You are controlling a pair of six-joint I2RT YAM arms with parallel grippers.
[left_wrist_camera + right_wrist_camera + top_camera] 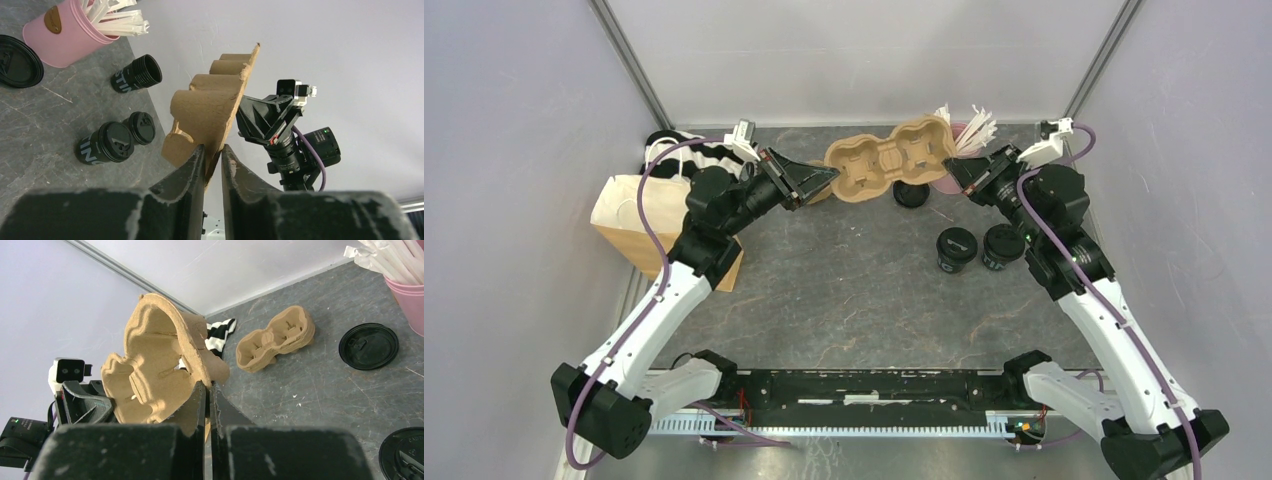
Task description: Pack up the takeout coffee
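Two black lidded coffee cups [957,248] [1002,245] stand on the table at the right, below my right gripper; they also show in the left wrist view [102,145] [140,127]. A brown pulp carrier tray [889,165] hangs in the air between both grippers. My left gripper [832,177] is shut on its left end, seen in the left wrist view [212,150] with the tray [210,110] edge-on. My right gripper [949,168] is shut on its right end, seen in the right wrist view [207,385] with the tray [155,360].
A second carrier tray [275,340] lies on the table by a striped cloth [686,150]. A loose black lid [911,193] lies under the held tray. A pink cup of white sticks [65,35] stands at the back right, a lidless black cup [135,75] beside it. A paper bag [639,225] lies at the left.
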